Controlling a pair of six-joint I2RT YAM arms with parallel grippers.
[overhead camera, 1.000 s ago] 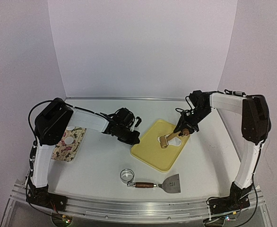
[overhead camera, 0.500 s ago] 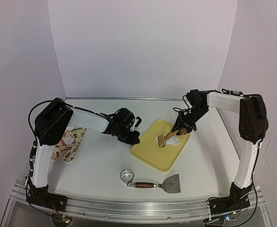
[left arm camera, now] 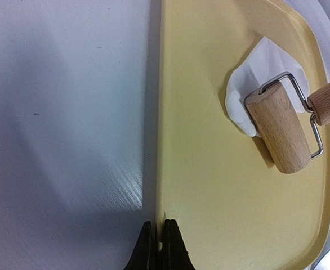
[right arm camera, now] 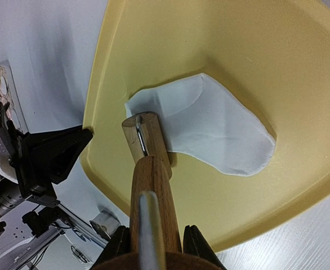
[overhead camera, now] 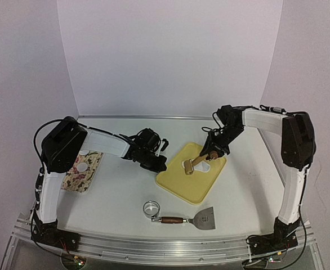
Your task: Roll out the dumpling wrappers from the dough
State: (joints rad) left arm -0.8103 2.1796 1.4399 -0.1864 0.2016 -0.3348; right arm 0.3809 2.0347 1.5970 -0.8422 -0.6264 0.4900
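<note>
My wooden roller (overhead camera: 191, 166) has slid toward frame-left over the flat white dough (right arm camera: 221, 132), right gripper (right arm camera: 156, 242) clamped on its handle, left gripper (left arm camera: 159, 247) closed tight at the rim of the smooth yellow tray (left arm camera: 210, 214).

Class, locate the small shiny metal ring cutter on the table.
The small shiny metal ring cutter sits front-centre in the top view, beside the wooden-handled metal scraper.

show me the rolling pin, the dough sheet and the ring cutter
rolling pin (left arm camera: 277, 129), left wrist view, middle of the wooden roller
dough sheet (right arm camera: 221, 135), right wrist view, flat white middle
ring cutter (overhead camera: 151, 214), top external view, near side of the metal rim
</note>
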